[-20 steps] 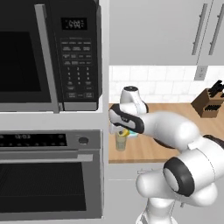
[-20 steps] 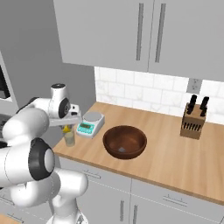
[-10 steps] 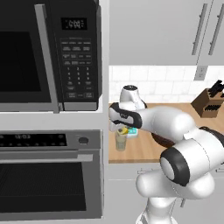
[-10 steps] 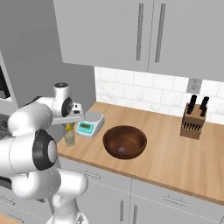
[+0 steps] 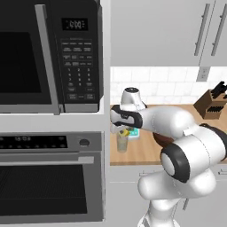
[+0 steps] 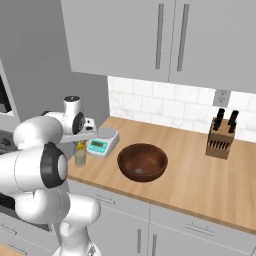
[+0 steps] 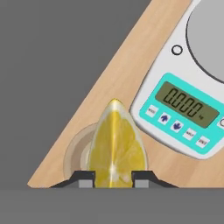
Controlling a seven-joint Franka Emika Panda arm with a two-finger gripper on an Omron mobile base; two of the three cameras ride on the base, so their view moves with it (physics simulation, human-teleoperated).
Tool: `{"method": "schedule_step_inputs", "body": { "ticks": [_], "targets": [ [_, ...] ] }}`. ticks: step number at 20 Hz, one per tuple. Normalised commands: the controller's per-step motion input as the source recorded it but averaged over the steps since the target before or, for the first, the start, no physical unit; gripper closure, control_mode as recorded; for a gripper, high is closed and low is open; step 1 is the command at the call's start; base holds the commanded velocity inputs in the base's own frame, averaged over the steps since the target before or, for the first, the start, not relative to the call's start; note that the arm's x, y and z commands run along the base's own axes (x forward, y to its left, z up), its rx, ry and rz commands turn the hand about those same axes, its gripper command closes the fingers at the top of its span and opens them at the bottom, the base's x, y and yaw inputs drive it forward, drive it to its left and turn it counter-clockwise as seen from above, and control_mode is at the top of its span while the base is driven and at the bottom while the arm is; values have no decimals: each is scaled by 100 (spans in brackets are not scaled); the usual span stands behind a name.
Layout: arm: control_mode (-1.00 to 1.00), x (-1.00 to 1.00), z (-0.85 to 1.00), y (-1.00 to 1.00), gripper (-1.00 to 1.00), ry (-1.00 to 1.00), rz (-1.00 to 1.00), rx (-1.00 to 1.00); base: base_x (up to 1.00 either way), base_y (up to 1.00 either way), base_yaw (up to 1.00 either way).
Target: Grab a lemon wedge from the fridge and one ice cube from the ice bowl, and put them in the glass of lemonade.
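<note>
Beyond my pincer, off to its far side along the wooden counter, sits the ice bowl, the broadest thing on the worktop; it waits there because one cube from it is the part of the job I judge not yet done. Farther along the same way, against the tiled wall, a knife block stands well clear of my work. Behind my hand, on the other side, rises the grey cabinet side with the black microwave and wall oven set in it, close enough that I have little room to swing that way.

Nearer, just beside my pincer, lies the white kitchen scale with its teal display. It sits close to the glass, so it is the one thing I could knock if I drift sideways.

Directly below my pincer stands the glass of lemonade, its round mouth showing under the fruit in the hand view. I hover over it so the piece can fall straight in.

Smallest of all, the lemon wedge is pinched between my two fingertips, narrow end pointing away from me. My jaws are closed tight on it, and it hangs above the glass, not yet in the liquid as far as I can judge.
</note>
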Motion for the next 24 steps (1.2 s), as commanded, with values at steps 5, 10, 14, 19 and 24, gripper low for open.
{"method": "schedule_step_inputs", "body": {
  "ticks": [5,10,14,19,24],
  "targets": [
    [-100,0,0,15,-100,0,0,0,0,0,0],
    [-100,-38,58,-28,-100,-22,2,5,0,0,0],
    [-100,-96,61,-89,-100,-39,1,21,0,0,0],
    [-100,-100,69,-100,-100,-42,2,30,0,0,0],
    [-100,-100,72,-100,-100,-43,0,32,0,0,0]
  ]
}}
